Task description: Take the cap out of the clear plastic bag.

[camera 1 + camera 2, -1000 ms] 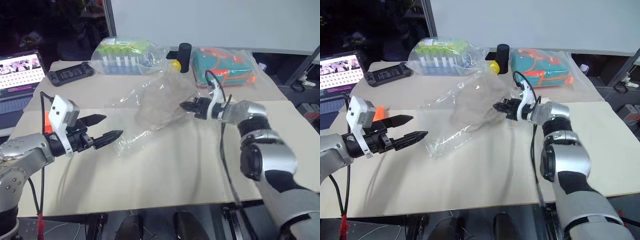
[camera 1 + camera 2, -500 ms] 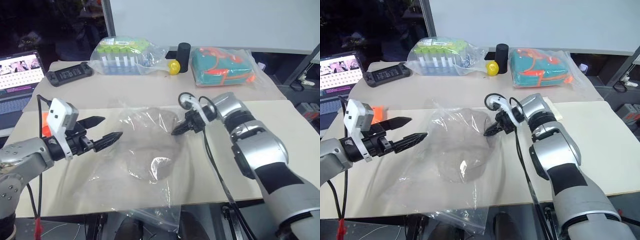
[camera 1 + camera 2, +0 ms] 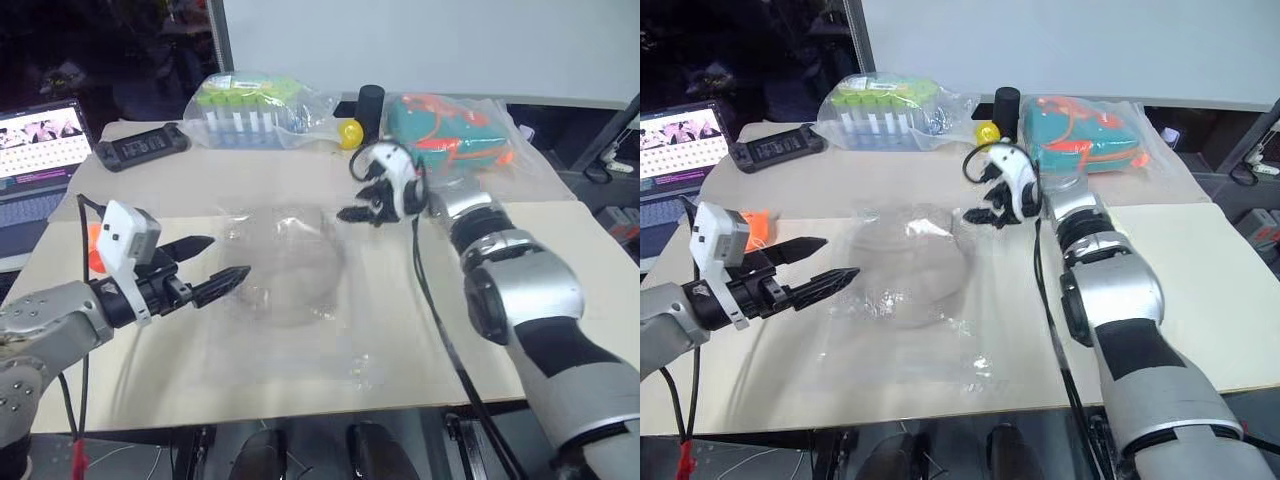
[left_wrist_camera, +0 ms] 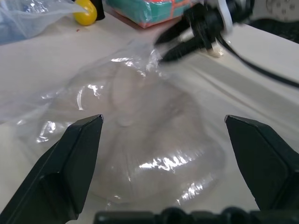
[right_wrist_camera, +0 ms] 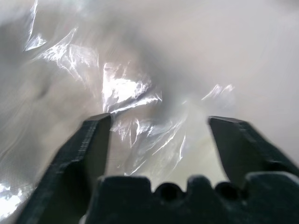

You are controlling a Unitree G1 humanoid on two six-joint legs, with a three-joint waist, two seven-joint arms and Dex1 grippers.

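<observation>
At the far left a laptop (image 3: 38, 145) shows a lit screen, with a flat black handheld device (image 3: 140, 147) beyond it; the left gripper (image 3: 222, 268) holds its two tapered black fingers (image 3: 226, 285) apart with nothing between them, tips aimed at the clear plastic bag (image 3: 290, 290), which lies just ahead of them, limp, glossy and creased, spread flat over the pale matte table (image 3: 560, 290); inside the bag, just ahead of the left fingertips, the cap (image 3: 915, 275) shows as a soft beige dome, blurred by the film over it; beyond it, at the table's far edge, stand a crinkled bag of green-topped tubes (image 3: 245, 105), a small yellow ball (image 3: 349, 133) and a black cylinder (image 3: 371, 103); the right gripper (image 3: 362, 202) hangs above the bag's far edge, its black fingers (image 3: 352, 213) parted and clear of the plastic, the cap lying below and in front of them; behind it sits a clear bag holding a teal-and-orange bundle (image 3: 445, 130).
</observation>
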